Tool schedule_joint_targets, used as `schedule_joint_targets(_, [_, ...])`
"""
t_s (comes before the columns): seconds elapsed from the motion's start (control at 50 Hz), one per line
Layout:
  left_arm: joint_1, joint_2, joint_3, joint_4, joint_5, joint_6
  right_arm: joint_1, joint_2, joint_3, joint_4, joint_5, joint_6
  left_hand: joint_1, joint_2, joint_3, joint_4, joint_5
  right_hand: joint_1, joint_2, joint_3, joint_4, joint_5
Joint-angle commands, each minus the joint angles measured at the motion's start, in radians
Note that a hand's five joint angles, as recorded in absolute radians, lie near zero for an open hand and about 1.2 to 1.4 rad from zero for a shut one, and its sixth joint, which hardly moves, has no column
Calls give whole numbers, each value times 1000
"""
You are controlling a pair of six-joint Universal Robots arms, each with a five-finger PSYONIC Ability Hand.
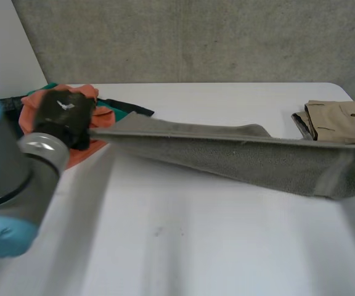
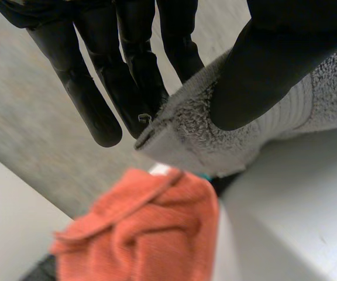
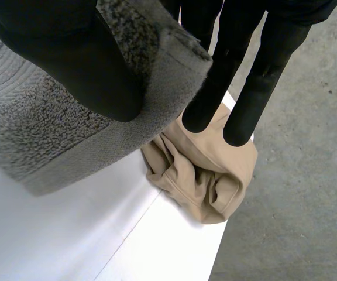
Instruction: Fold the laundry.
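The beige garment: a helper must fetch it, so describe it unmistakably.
On the white table, look to the far right corner, past the end of the raised grey towel. The beige garment lies there folded, the only tan, smooth cloth; the orange cloth sits at the opposite corner.

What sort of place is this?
Likely a robotics test lab: a bare concrete wall, a plain white table, and the left hand and right hand holding a grey towel between them.

White table point(image 1: 165, 246), grey concrete wall point(image 1: 196, 37) behind
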Motion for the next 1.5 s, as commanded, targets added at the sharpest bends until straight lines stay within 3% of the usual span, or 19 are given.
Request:
schedule_joint_targets(0.02, [-1, 237, -111, -151, 2, 50, -1, -154, 6, 159, -31, -18, 251, 200, 205, 199, 239, 277, 220, 206, 198, 200])
schedule_joint_targets(0.12, [4, 302, -132, -270, 6, 64, -4, -202, 12, 240, -48, -116, 251, 200, 205, 199, 239, 277, 220, 206, 198, 200])
schedule_joint_targets(0.2, [7, 256, -129, -249, 8, 67, 5, -202, 21, 263, -43, -204, 251, 200, 205, 199, 239, 277, 220, 206, 198, 200])
schedule_joint_targets(0.28, [10, 65, -79, -181, 6, 76, 11, -115, -2, 251, -32, -202, 251, 200, 205, 199, 239, 277, 220, 206, 198, 200])
schedule_joint_targets(0.36, [17, -149, 71, -124, 3, 87, 61, 65, -115, 194, -3, -152, 251, 200, 205, 199, 239, 277, 220, 206, 198, 200])
schedule_joint_targets(0.46, [65, -345, 363, -77, 6, 134, 176, 151, -301, 24, 138, -63, 251, 200, 205, 199, 239, 277, 220, 206, 198, 200])
schedule_joint_targets(0.54, [83, -419, 617, 62, 9, 160, 255, 208, -463, -291, 216, -1, 251, 200, 205, 199, 239, 277, 220, 206, 198, 200])
schedule_joint_targets(0.62, [96, -416, 711, 355, 29, 159, 275, 185, -470, -649, 218, 90, 251, 200, 205, 199, 239, 277, 220, 206, 198, 200])
schedule_joint_targets(0.64, [96, -405, 710, 483, 45, 154, 275, 179, -465, -713, 222, 112, 251, 200, 205, 199, 239, 277, 220, 206, 198, 200])
schedule_joint_targets(0.7, [87, -378, 696, 628, 72, 153, 279, 165, -435, -836, 224, 170, 251, 200, 205, 199, 239, 277, 220, 206, 198, 200])
schedule_joint_targets(0.74, [88, -362, 665, 649, 83, 151, 279, 163, -426, -827, 222, 186, 251, 200, 205, 199, 239, 277, 220, 206, 198, 200])
schedule_joint_targets(0.92, [90, -353, 455, 523, 88, 116, 279, 172, -358, -743, 213, 200, 251, 200, 205, 199, 239, 277, 220, 206, 198, 200])
schedule_joint_targets(1.08, [91, -356, 144, 498, 88, 70, 269, 275, -246, -620, 103, 200, 251, 200, 205, 199, 239, 277, 220, 206, 198, 200])
schedule_joint_targets(1.22, [77, -306, -57, 430, 89, 76, 267, 295, -117, -461, 84, 175, 251, 200, 205, 199, 239, 277, 220, 206, 198, 200])
schedule_joint_targets(1.3, [74, -209, -160, 283, 89, 78, 237, 251, -39, -319, 80, 97, 251, 200, 205, 199, 239, 277, 220, 206, 198, 200])
schedule_joint_targets(1.36, [76, -108, -218, 82, 88, 84, 195, 171, 24, -191, 80, 5, 251, 200, 205, 199, 239, 277, 220, 206, 198, 200])
schedule_joint_targets(1.44, [74, 6, -272, -266, 88, 104, 115, 41, 137, 62, 81, -225, 251, 200, 205, 199, 239, 277, 220, 206, 198, 200])
schedule_joint_targets(1.46, [74, 38, -295, -413, 91, 122, 86, -2, 185, 150, 80, -328, 251, 200, 205, 199, 239, 277, 220, 206, 198, 200])
schedule_joint_targets(1.5, [73, 63, -307, -530, 91, 146, 57, -36, 225, 220, 73, -423, 251, 200, 205, 199, 239, 277, 220, 206, 198, 200])
